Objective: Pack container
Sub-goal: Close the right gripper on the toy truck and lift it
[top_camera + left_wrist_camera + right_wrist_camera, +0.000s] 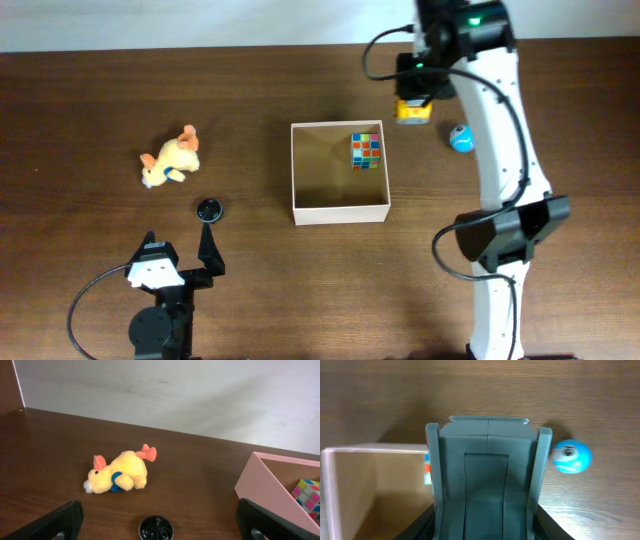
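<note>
The container [340, 212], a square shallow box with pink walls and a tan inside, sits mid-table and holds a colourful puzzle cube [367, 150]. My right gripper [413, 95] is shut on a grey and yellow toy [411, 110] just beyond the box's far right corner. In the right wrist view the grey toy [487, 460] fills the space between the fingers [485, 527], with the box wall [330, 485] at the left. My left gripper [180, 242] is open and empty near the front edge. In the left wrist view its fingers [160, 510] frame a black disc [155, 529], with the box [260, 482] at the right.
A yellow plush animal [172, 158] lies left of the box and also shows in the left wrist view [120, 474]. The small black disc [209, 209] lies between it and my left gripper. A blue ball [461, 138] lies right of the box, beside the held toy [571, 456].
</note>
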